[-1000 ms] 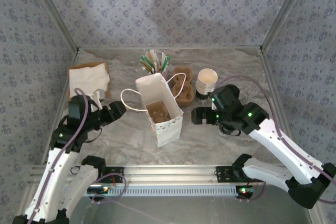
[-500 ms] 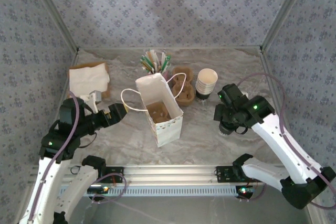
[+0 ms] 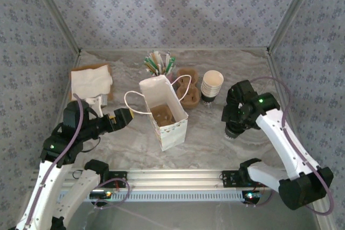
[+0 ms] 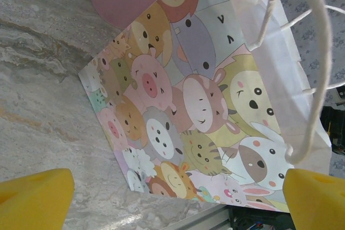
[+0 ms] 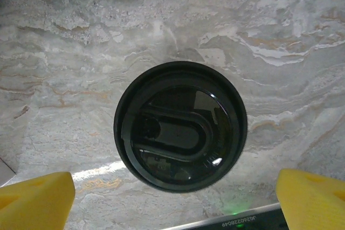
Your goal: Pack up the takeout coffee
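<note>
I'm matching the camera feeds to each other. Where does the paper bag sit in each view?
Top external: the bag stands upright and open at mid-frame, just left of centre.
Left wrist: the bag spans the middle and right, with its cartoon-animal side facing the camera.
Shared landmark: the white loop handle, which sticks out on the bag's left in the top view.

- The top external camera sits high above the near edge of the worktop (image 3: 215, 138). It is angled down toward the far edge and takes in the whole surface from afar.
- The left wrist camera looks past the left end effector (image 4: 175, 197), close on the printed side of the paper bag (image 4: 183, 106).
- The right wrist camera faces straight down past the right end effector (image 5: 172, 200), close above the takeout coffee (image 5: 180, 126).
- The overhead view shares the bag with the left wrist view.
</note>
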Action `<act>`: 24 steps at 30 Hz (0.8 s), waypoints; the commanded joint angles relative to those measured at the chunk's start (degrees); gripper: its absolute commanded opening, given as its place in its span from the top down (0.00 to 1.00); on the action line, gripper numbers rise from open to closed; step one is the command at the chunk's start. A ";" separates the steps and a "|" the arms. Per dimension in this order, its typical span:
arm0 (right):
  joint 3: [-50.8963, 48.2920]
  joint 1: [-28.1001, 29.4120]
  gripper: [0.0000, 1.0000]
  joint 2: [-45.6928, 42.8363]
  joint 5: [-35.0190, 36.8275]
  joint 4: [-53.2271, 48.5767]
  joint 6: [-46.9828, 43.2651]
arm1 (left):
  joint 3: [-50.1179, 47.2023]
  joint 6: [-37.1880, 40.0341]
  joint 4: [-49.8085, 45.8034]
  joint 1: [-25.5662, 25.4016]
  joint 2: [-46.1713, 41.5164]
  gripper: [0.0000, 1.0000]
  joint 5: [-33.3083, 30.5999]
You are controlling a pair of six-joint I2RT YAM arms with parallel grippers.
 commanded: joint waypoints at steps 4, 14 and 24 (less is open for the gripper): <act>-1.66 -2.36 0.07 1.31 -1.66 0.85 -3.59 | -0.85 0.70 1.72 -0.37 0.53 0.01 -0.09; -1.58 -5.47 0.12 4.92 -4.08 0.52 -6.68 | -1.66 0.32 2.91 -0.46 0.89 0.01 0.10; -0.37 -5.91 0.12 8.85 -5.46 -0.79 -8.66 | -1.92 0.05 3.44 -0.55 1.16 0.00 0.12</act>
